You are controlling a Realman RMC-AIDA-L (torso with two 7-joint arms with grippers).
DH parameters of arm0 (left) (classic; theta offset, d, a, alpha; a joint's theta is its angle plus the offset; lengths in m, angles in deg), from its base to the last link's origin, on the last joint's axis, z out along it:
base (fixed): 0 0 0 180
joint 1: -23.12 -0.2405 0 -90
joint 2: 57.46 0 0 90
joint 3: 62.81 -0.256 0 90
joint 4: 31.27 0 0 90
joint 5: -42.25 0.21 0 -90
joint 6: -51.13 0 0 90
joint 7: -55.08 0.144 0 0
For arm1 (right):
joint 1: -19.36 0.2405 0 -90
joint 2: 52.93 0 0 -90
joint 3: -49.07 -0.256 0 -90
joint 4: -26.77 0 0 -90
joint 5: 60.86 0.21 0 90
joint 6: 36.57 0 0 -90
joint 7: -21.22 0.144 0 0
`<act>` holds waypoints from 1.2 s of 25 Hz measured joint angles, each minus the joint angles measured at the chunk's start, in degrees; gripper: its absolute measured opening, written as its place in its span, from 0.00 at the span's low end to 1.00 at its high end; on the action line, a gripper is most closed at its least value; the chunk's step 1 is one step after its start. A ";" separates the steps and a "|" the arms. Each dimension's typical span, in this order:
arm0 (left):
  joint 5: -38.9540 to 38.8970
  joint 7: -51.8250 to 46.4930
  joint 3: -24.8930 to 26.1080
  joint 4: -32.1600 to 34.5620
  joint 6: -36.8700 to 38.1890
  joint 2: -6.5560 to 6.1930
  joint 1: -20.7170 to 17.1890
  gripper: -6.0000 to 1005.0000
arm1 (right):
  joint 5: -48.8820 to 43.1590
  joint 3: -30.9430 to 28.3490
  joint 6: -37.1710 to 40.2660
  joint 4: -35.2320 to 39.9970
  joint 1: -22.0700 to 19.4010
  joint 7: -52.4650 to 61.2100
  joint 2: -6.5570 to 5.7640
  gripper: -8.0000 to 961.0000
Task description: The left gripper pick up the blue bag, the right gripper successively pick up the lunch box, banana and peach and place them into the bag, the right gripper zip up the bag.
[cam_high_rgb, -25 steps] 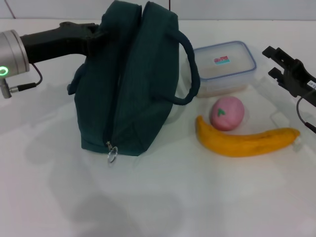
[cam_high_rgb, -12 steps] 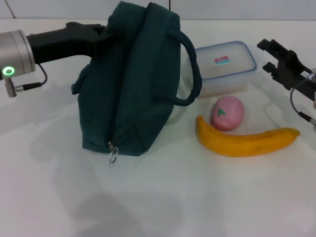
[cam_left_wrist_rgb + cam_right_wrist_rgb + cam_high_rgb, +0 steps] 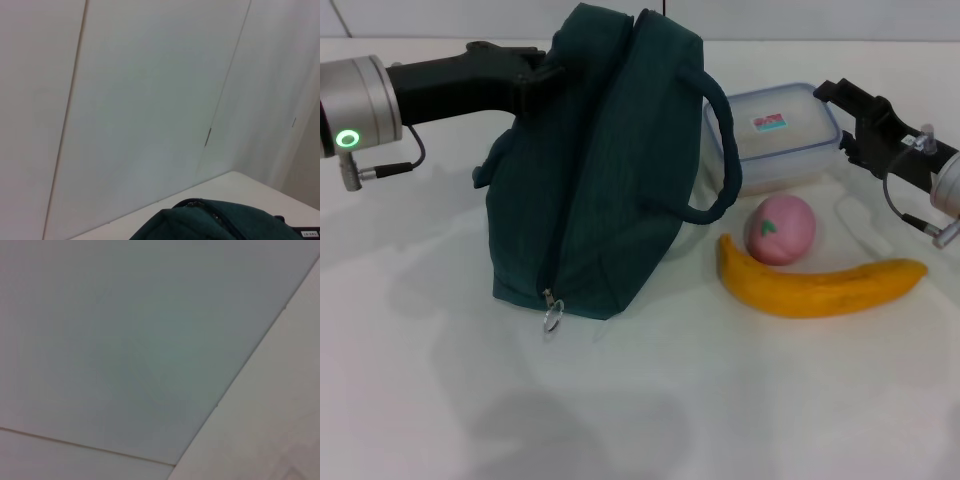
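right hand [image 3: 832, 112] has moved in beside the lunch box [image 3: 775, 135], fingers apart, empty; left hand [image 3: 542, 80] grips the blue bag [image 3: 595, 170].

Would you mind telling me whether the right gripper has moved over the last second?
Yes. In the head view the right gripper has come in from the table's right edge toward the lunch box and now sits at its right rim, open.
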 joint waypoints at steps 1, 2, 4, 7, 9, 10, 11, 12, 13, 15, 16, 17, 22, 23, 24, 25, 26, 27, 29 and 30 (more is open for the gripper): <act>0.04 0.01 0.00 0.03 0.00 0.00 0.03 0.11 | 0.13 0.26 -0.37 0.41 0.03 0.28 0.00 0.87; 0.07 0.03 -0.02 0.03 0.00 0.00 0.09 0.11 | 0.25 0.36 -0.56 0.57 0.12 0.45 0.00 0.87; 0.06 0.07 -0.03 0.04 0.00 -0.01 0.15 0.11 | 0.30 0.39 -1.00 0.79 0.46 0.85 0.00 0.87; -0.01 0.08 -0.05 0.05 0.18 -0.03 0.15 0.11 | 0.17 0.41 -2.59 1.03 1.29 1.23 0.00 0.87; -0.12 0.12 -0.39 0.05 0.42 -0.04 0.14 0.11 | 0.22 0.42 -3.40 1.05 1.57 1.26 0.00 0.87; -0.21 0.13 -0.55 0.05 0.46 -0.04 0.12 0.11 | 0.30 0.43 -3.57 1.07 1.62 1.26 0.00 0.87; -0.28 0.22 -0.68 0.05 0.49 -0.03 0.10 0.11 | 0.31 0.44 -3.65 1.08 1.68 1.27 0.00 0.87; -0.28 0.35 -0.70 0.05 0.49 -0.03 0.10 0.11 | 0.33 0.43 -3.72 1.09 1.74 1.27 0.00 0.87; -0.28 0.57 -0.71 0.04 0.49 -0.04 0.09 0.11 | 0.35 0.44 -3.94 1.11 1.89 1.25 0.00 0.87; -0.29 1.02 -0.72 -0.04 0.47 -0.01 0.08 0.11 | 0.37 0.44 -4.53 1.15 2.13 1.06 0.00 0.87; -0.29 1.23 -0.73 -0.07 0.44 0.00 0.08 0.11 | 0.36 0.44 -4.67 1.21 2.19 0.94 0.00 0.87; -0.29 1.37 -0.73 -0.07 0.40 0.02 0.07 0.11 | 0.32 0.44 -4.70 1.30 2.22 0.85 0.00 0.87; -0.29 1.50 -0.74 -0.18 0.20 0.06 0.20 0.11 | 0.27 1.72 -4.36 1.93 2.25 0.82 0.00 0.87; -0.29 1.50 -0.74 -0.16 0.18 0.06 0.20 0.11 | 0.31 1.74 -4.26 1.94 2.25 0.83 0.00 0.87; -0.29 1.51 -0.74 -0.14 0.15 0.06 0.21 0.11 | 0.32 1.75 -3.97 1.94 2.20 0.86 0.00 0.87; -0.29 1.51 -0.74 -0.13 0.13 0.06 0.22 0.11 | 0.33 1.75 -3.66 1.96 2.13 0.89 0.00 0.88; -0.25 1.51 -0.74 -0.11 0.13 0.06 0.22 0.11 | 0.34 1.74 -3.30 1.97 2.00 0.91 0.00 0.88; -0.22 1.50 -0.73 -0.08 0.15 0.06 0.23 0.11 | 0.34 1.71 -3.13 1.99 1.90 0.90 0.00 0.87; -0.22 1.51 -0.74 -0.02 0.23 0.01 0.15 0.11 | 0.36 1.55 -2.98 2.02 1.77 0.80 0.00 0.87; -0.25 1.50 -0.73 -0.02 0.24 -0.04 0.05 0.11 | 0.38 1.47 -2.98 2.11 1.75 0.74 0.00 0.86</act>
